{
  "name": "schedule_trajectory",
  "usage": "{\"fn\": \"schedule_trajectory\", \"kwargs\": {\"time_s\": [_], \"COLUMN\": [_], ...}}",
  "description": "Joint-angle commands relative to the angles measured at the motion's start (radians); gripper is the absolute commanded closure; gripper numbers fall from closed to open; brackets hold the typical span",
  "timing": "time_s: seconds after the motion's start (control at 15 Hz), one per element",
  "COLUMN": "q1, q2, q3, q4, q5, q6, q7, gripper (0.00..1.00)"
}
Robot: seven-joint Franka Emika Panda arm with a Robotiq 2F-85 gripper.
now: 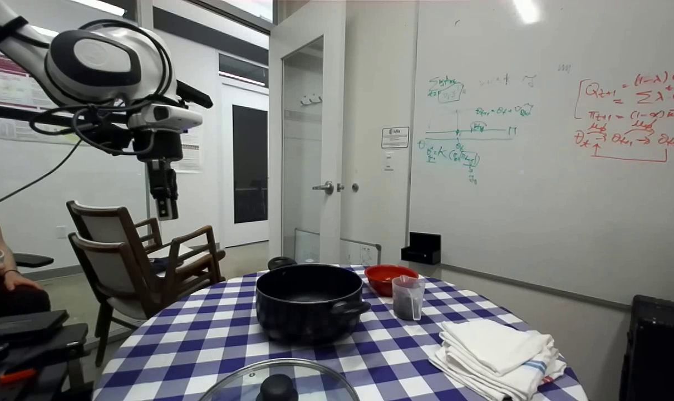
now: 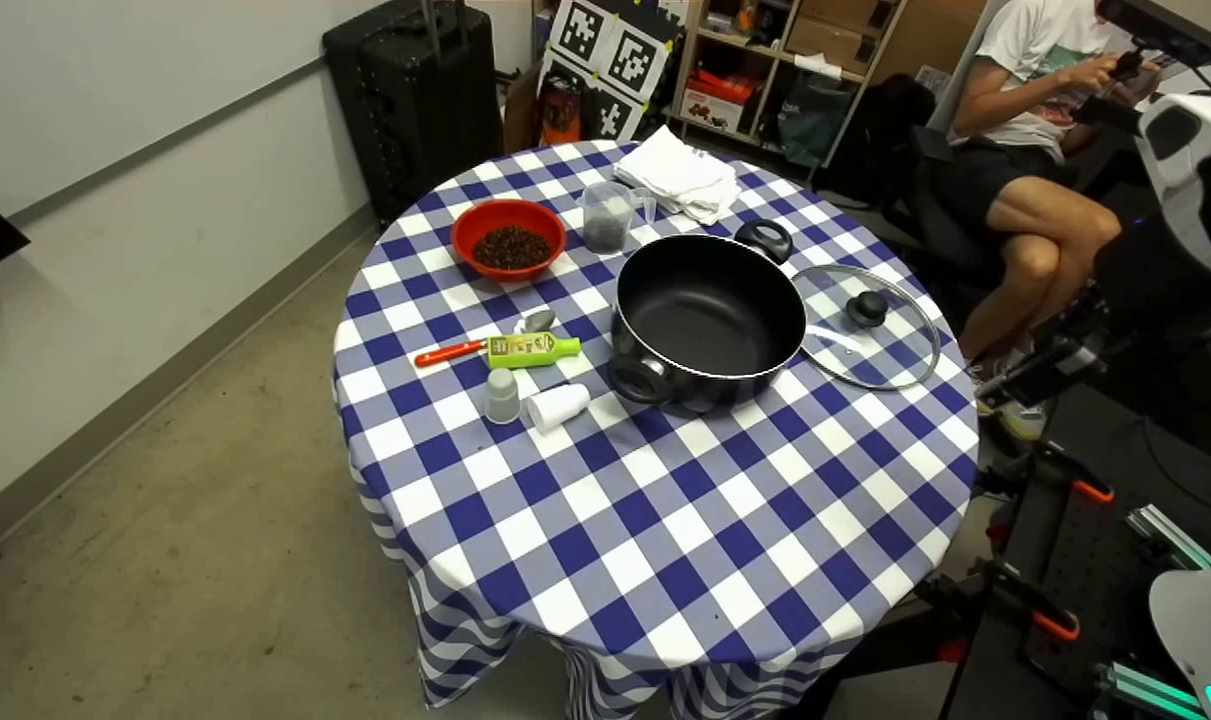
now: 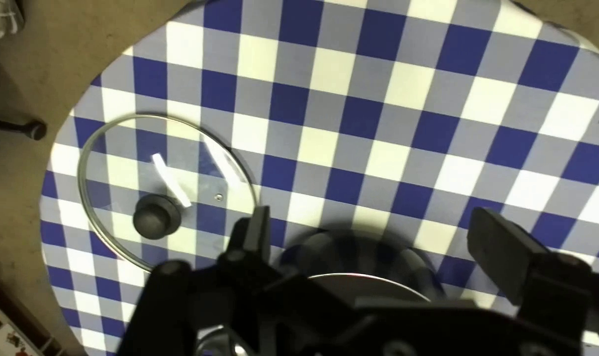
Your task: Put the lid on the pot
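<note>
The clear glass lid, with a thin metal rim and black knob, lies flat on the checkered table, knob up, close beside the pot. It shows in both exterior views [image 1: 278, 388] [image 2: 867, 310] and in the wrist view [image 3: 156, 217]. The wide black pot stands upright, uncovered, with nothing visible inside; it shows in both exterior views [image 1: 309, 312] [image 2: 710, 310]. In the wrist view the pot [image 3: 358, 254] is mostly hidden behind my gripper. My gripper [image 3: 376, 237] is open and empty, its fingers wide apart. In an exterior view the gripper [image 1: 167, 210] hangs well above the table.
A red bowl [image 2: 510, 245] of dark bits and a clear measuring cup [image 2: 608, 215] stand near the pot. Folded white cloths [image 2: 677, 175] lie by the edge. A green bottle [image 2: 533, 350], a red-handled spoon [image 2: 450, 353] and two small cups [image 2: 502, 395] [image 2: 558, 407] lie opposite the lid.
</note>
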Motion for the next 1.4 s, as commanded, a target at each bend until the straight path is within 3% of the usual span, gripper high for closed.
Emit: {"fn": "schedule_trajectory", "kwargs": {"time_s": [0.0,0.33,0.67,1.0,1.33], "q1": [-0.100,-0.204,-0.205,-0.192,-0.194], "q2": [0.108,0.282,0.453,0.612,0.759], "q3": [-0.075,-0.241,-0.392,-0.441,-0.466], "q4": [0.008,0.051,0.132,0.258,0.374], "q5": [-0.070,-0.042,0.065,0.195,0.173], "q6": [0.046,0.131,0.247,0.271,0.276], "q7": [0.034,-0.001,-0.091,-0.177,-0.119], "gripper": [0.00,0.00,0.00,0.00,0.00]}}
